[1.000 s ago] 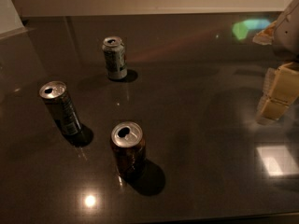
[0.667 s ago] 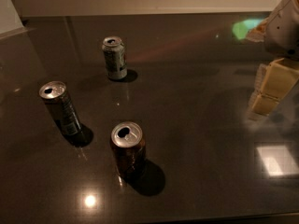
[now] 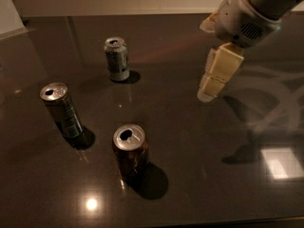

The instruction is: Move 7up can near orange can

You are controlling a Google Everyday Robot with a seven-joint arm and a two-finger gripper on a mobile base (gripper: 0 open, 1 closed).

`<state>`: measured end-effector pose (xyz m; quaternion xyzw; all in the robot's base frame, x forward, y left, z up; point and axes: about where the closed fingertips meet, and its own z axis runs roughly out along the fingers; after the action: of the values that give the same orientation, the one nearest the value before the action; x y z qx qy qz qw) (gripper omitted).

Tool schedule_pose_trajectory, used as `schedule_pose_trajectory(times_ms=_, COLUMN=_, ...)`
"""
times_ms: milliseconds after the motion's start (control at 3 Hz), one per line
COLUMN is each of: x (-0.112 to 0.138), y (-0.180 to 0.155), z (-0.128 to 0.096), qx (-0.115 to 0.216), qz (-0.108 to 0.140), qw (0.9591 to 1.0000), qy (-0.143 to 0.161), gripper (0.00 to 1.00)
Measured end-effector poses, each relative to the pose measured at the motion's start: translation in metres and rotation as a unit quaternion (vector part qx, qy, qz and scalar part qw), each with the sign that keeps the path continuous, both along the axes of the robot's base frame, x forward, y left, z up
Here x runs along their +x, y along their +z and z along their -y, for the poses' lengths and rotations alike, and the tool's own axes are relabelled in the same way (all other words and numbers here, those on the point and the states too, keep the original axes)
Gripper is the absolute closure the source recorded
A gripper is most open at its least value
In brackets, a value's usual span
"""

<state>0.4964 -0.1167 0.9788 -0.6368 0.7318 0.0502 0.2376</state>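
Gripper [image 3: 214,77] hanging at upper right, above the worktop [image 3: 190,175], well apart from all three cans. Cannot tell the opening of the jaws from this angle; nothing seen held. 7up can [image 3: 117,58] upright toward the far side, left of centre, untouched, well apart from the orange can [image 3: 130,151], itself upright near the front edge. Slim dark can [image 3: 61,109] upright at the left, between those two in depth but off to the side.

Judged as barely begun: the reach to the 7up can is under way.

Likely risks from here:
- Coming in low from the right and clipping the can's side with a jaw tip, tipping it or sliding it across the glossy worktop.
- Closing off-centre on the smooth round wall and squeezing it out sideways.
- Carrying it toward the front and brushing the slim dark can, tall, narrow and probably easy to topple.
- Setting down too close and knocking the orange can.
- Mistaking the slim dark can for the target, given the dim light and the similar silver tops.
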Motion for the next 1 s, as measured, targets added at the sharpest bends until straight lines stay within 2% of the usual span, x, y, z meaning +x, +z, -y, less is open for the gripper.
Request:
schedule_pose_trajectory(times_ms=333, x=0.027, y=-0.011, z=-0.039, qx=0.045, qz=0.008, qw=0.9989, qy=0.007, gripper=0.00)
schedule_pose_trajectory(times_ms=1000, x=0.087, y=-0.035, z=-0.101, qx=0.119, qz=0.033, qw=0.9920, qy=-0.026, gripper=0.00)
